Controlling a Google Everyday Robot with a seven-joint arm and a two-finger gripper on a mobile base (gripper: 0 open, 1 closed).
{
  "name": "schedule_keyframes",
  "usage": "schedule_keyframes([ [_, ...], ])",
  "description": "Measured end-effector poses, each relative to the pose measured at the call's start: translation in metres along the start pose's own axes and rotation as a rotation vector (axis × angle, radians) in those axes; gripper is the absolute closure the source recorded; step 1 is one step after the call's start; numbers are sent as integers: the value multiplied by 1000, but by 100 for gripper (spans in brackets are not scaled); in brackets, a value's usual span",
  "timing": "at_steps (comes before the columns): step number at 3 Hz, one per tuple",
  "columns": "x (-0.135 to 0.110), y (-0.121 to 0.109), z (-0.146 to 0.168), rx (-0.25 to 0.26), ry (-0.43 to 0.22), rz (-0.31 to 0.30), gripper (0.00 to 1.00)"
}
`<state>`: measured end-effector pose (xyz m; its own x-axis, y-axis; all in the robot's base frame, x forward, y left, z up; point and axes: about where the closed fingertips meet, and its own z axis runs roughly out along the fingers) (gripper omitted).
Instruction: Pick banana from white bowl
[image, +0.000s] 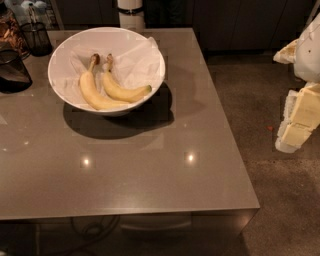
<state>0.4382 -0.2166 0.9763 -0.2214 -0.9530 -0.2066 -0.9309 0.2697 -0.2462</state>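
Note:
The white bowl (60, 60) stands at the back left of the grey table, lined with crumpled white paper. Two bananas lie in it side by side. The banana (122, 92) is the slimmer right-hand one, with a dark greenish tip pointing right and its stem toward the back. A thicker banana (92, 92) with a dark brown stem end lies just left of it, and the two nearly touch. My gripper (299, 119) is at the far right edge of the view, over the floor beyond the table's right edge, far from the bowl and holding nothing that shows.
Dark glass containers (12, 70) and a black wire holder (36, 37) stand at the table's back left, next to the bowl. A white cylinder (131, 14) stands behind the table. The table (150, 170) has its front and right edges in view, and brown floor (260, 125) lies to the right.

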Motion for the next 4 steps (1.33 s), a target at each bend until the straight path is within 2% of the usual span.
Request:
schedule_keyframes([
  [1, 0, 0, 0, 1, 0, 0, 0],
  [2, -2, -6, 5, -2, 44, 63, 0],
  [3, -17, -27, 30, -64, 142, 181, 0],
  [4, -46, -47, 57, -105, 168, 253, 0],
])
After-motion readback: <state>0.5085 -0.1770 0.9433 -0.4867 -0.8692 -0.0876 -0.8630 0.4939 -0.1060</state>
